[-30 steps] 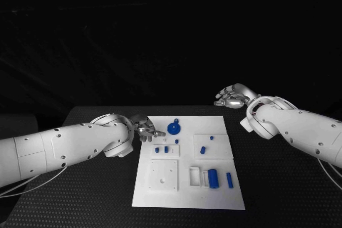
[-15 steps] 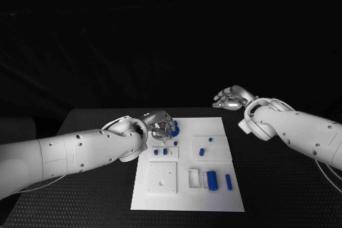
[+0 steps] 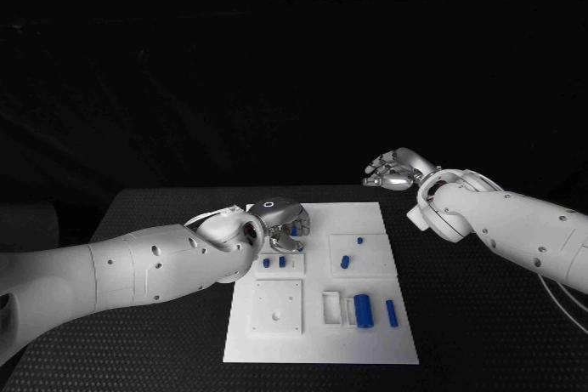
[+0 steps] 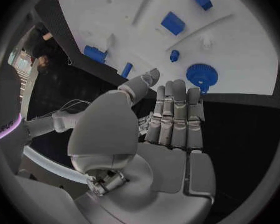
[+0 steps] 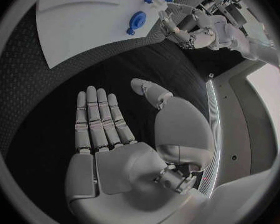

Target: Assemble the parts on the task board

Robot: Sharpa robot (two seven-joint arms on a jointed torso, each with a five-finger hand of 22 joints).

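The left hand point(image 3: 280, 217) had moved farther over the white board point(image 3: 321, 345) since a second ago. Back then it was at the board's left edge, next to the round blue wheel point(image 4: 201, 75). Now it sat over the far left corner of the board and hid the wheel from the head camera. The left arm had swung in too and covered more of the worktop point(image 3: 490, 324).

From the wrist camera, the fingers point(image 4: 176, 112) of the left hand were straight and close together, reaching toward the wheel. They held nothing. Their tips were near the wheel, but I could not tell if they touched it.

The right hand point(image 3: 394, 170) was in about the same place as before, up in the air past the far right corner of the board. Its fingers point(image 5: 96, 117) were stretched out flat and held nothing.

The small blue pieces were still on the board. Two short pegs point(image 3: 274, 262) stood just beside the left arm. A big blue tube point(image 3: 363, 309) and a thin blue bar point(image 3: 391, 313) lay near the front right.
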